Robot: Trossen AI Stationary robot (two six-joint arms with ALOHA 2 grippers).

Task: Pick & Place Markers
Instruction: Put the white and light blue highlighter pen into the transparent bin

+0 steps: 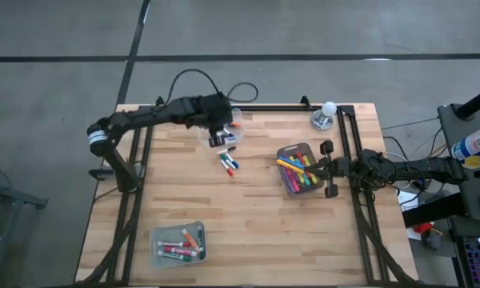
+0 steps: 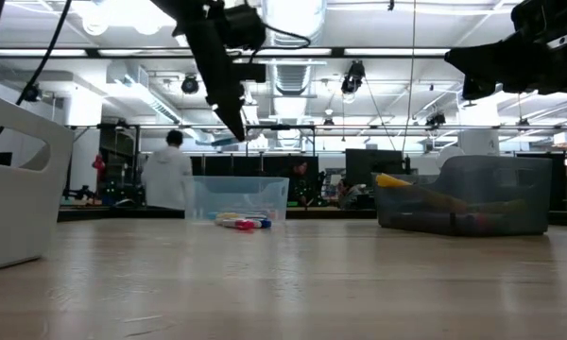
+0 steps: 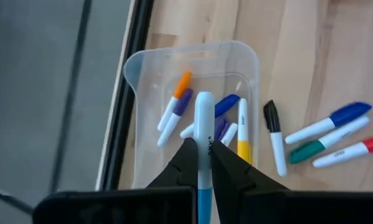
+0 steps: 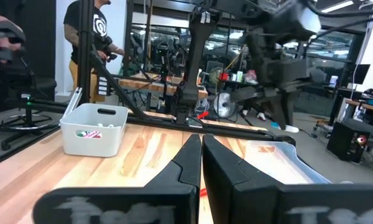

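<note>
We see the left gripper (image 3: 201,163) clenched on a light-blue marker (image 3: 202,140) above the clear bin (image 3: 140,68); its long axis runs along the fingers, white end toward the bin, blue end cut off. Loose markers (image 1: 228,164) lie just beside the bin. The right gripper (image 4: 201,155) is pinched closed on nothing beside the grey bin (image 1: 286,150). In the high view the arm hides most of the clear bin.

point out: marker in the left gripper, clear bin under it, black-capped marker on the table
light blue marker (image 3: 203,134), left wrist view, on its white barrel.
clear bin (image 3: 132,65), left wrist view, on its rim.
black-capped marker (image 3: 271,114), left wrist view, on the cap.
</note>
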